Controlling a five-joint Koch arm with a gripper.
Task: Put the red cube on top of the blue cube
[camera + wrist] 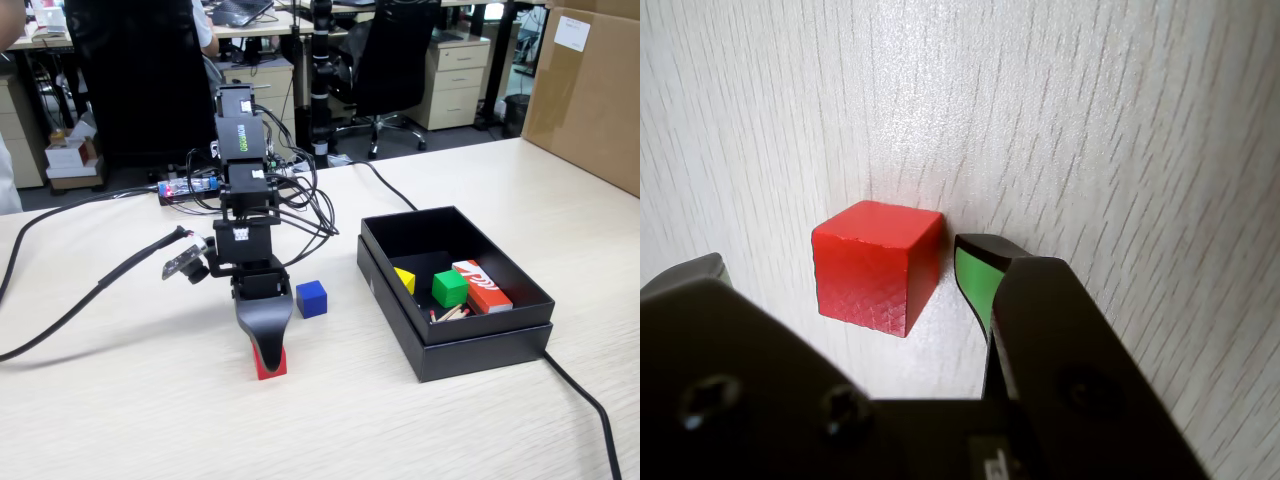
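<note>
Black box [480, 345] holds green, yellow and printed blocks; spread fingers [975, 275] straddle the red cube [875, 265].

I have the arm [243, 190] folded forward and pitched steeply down, its stacked black joint blocks rising to the shoulder behind. The gripper [268, 352] points straight at the tabletop, tips at or just above the surface. In the wrist view its jaws stand apart: one finger [978, 278] with a green inner pad reaches in from the lower right, while the other is only a dark edge at the lower left. The red cube [877, 264] sits in the gap between them, close beside the green pad.
</note>
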